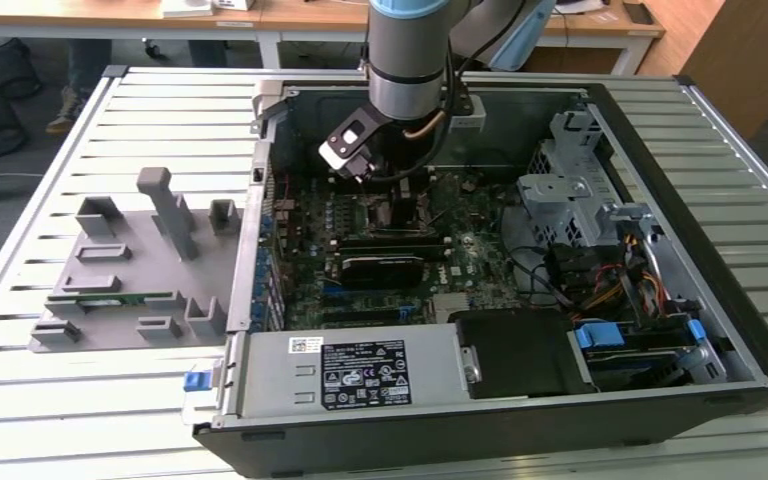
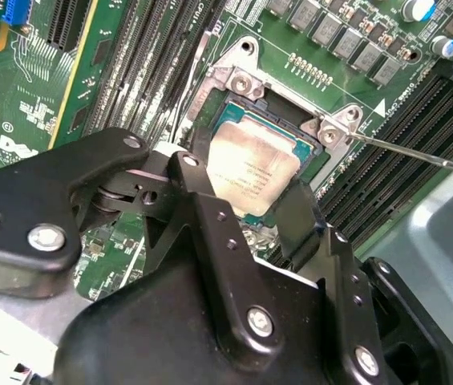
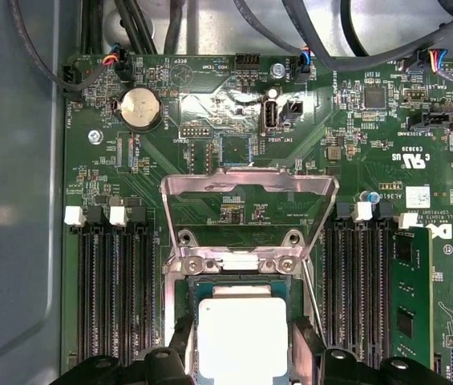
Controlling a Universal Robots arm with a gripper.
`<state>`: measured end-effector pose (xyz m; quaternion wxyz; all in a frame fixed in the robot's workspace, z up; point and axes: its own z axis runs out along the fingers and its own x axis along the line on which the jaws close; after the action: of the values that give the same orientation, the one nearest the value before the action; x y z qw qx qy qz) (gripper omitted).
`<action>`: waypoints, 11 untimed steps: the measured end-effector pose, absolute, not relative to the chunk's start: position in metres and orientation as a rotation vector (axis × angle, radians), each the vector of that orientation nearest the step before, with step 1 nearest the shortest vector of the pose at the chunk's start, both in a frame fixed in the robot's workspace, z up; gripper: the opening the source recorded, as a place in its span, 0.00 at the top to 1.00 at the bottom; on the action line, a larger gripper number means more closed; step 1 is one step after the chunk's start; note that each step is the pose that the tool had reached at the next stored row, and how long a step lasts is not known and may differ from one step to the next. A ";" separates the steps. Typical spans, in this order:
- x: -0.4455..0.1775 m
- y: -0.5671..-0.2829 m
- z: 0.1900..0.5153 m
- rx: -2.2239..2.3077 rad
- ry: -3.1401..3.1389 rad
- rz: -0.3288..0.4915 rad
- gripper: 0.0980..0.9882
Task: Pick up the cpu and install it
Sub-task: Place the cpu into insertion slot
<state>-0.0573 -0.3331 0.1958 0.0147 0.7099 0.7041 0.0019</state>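
Cpu (image 2: 254, 160) is lying in socket (image 2: 250, 112), bracket (image 3: 246, 184) is standing raised; gripper (image 2: 248, 196) is straddling cpu, pinching or loose cannot tell.

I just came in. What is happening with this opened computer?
A robot arm reaches into the open computer case. Its gripper is down at the processor socket on the motherboard. The cpu lies inside the socket frame, directly at the gripper. The socket's metal bracket stands flipped open, so the cpu is not yet locked in.
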 end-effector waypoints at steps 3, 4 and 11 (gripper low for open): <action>-0.057 -0.333 0.196 2.210 2.192 0.005 0.44; -0.057 -0.333 0.196 2.210 2.191 0.006 0.44; -0.057 -0.332 0.196 2.210 2.191 0.005 0.53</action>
<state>-0.0574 -0.3322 0.1962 0.0147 0.7100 0.7041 0.0017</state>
